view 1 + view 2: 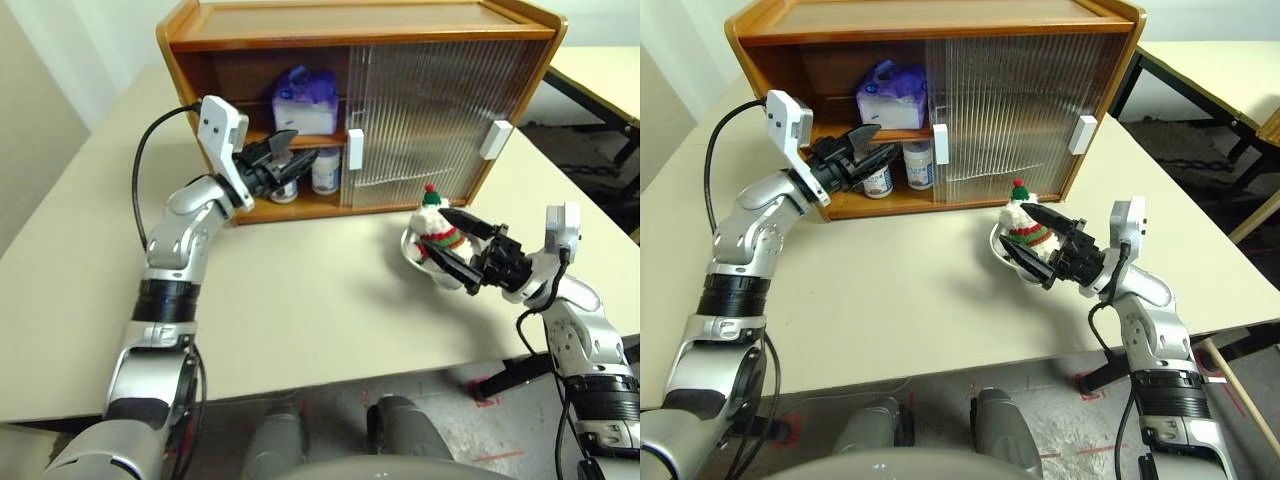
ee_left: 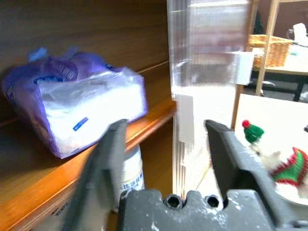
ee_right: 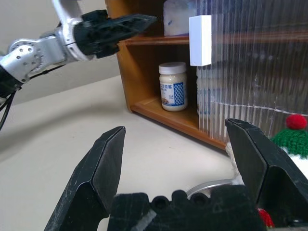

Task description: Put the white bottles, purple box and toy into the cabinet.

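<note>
Blue print on white bottle (image 3: pixel 173 86) label, not legible.

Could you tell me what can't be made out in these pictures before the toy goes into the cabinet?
- Second white bottle: head views, mostly hidden behind the left gripper, so its label is unreadable.
- Right half of the cabinet: ribbed door blurs whatever lies behind it.
- Toy: right wrist view cuts it at the edge; its base sits in a metal bowl, largely covered.
- Purple box print: too small.
</note>
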Controlling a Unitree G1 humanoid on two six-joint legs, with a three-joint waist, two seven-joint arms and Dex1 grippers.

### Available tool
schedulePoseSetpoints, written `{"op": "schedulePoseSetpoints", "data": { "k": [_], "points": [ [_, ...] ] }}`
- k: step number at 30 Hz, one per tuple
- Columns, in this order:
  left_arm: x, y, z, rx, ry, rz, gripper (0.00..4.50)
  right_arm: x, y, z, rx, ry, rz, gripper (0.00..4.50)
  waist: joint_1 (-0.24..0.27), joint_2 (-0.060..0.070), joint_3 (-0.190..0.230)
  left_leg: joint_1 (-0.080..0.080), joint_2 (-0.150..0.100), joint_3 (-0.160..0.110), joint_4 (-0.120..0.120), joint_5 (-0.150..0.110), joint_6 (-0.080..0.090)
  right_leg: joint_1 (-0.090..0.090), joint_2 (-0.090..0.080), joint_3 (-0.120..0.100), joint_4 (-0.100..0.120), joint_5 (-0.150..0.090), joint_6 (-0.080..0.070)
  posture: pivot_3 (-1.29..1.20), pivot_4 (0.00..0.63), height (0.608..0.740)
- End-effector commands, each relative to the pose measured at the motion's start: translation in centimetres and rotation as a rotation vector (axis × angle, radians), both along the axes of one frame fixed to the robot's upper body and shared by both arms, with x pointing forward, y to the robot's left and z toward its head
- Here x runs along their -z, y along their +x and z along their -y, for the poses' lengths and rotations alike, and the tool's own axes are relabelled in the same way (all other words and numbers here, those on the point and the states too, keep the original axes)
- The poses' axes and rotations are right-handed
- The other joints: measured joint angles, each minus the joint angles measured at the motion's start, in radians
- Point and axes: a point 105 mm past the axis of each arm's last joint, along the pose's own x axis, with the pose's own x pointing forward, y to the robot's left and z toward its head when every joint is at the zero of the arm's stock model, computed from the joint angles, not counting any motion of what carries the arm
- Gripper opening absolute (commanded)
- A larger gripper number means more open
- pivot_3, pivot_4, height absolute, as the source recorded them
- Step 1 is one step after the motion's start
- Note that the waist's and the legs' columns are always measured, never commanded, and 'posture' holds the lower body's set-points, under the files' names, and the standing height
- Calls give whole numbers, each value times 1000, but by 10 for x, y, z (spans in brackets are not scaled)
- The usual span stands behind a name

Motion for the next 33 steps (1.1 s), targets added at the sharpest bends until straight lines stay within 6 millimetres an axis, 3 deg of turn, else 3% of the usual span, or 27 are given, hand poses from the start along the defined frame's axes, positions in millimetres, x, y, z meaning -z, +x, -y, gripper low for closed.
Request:
{"op": "schedulePoseSetpoints", "data": {
  "k": [1, 10, 15, 19, 22, 28, 31, 32, 33],
  "points": [
    [3, -8, 13, 43, 32, 3, 4483, -3, 2, -1, -11, -7, 16, 4500, 3, 0, 0, 0, 0, 0, 0, 0, 0, 0, 0, 0, -1, 0, 0, 9, 0, 740],
    [26, 7, 58, -26, 140, 4, 4483, -4, 3, -3, -16, -8, 24, 4500, 10, 0, 0, 1, -2, 1, 0, 2, 3, 2, -1, 1, -5, 1, 2, -11, 0, 740],
    [31, 21, 71, -81, 191, 35, 4483, -5, 3, -1, -11, -11, 30, 4500, 1, 0, 0, 0, -2, 1, 0, 2, 3, 2, 0, 1, -5, 1, 2, -26, 0, 740],
    [24, 12, 89, 21, 171, 95, 4483, -6, 2, -1, -6, -13, 34, 4500, -1, 0, 0, -1, -2, 1, 0, 2, 3, 2, 0, 1, -6, 1, 2, -40, 0, 740],
    [21, -1, 99, 127, 151, 127, 3884, -6, 1, 0, -3, -14, 36, 4500, -1, 0, 0, -2, -1, 1, 0, 2, 3, 1, 0, 1, -6, 1, 2, -47, 0, 740],
    [26, 10, 108, 124, 164, 111, 1520, -4, -2, 0, 1, -15, 33, 4500, 1, 0, 0, -2, -3, 1, 0, 2, 4, 2, -2, 1, -8, 2, 4, -49, 0, 740],
    [17, 15, 117, 125, 163, 124, 353, -4, -2, 1, 5, -16, 31, 4500, -4, 0, 0, -2, -2, 1, 0, 2, 4, 2, -1, 1, -8, 2, 4, -58, 0, 740],
    [15, 15, 119, 128, 159, 126, 34, -4, -3, 1, 6, -17, 31, 4500, -6, 0, 0, -2, -2, 1, 0, 2, 4, 1, 0, 1, -8, 2, 5, -58, 0, 740],
    [13, 14, 121, 135, 150, 129, 34, -4, -3, 2, 10, -16, 31, 4500, -8, 0, 0, -2, -2, 1, 0, 2, 4, 1, 0, 2, -8, 1, 5, -67, 0, 740]
  ]
}}
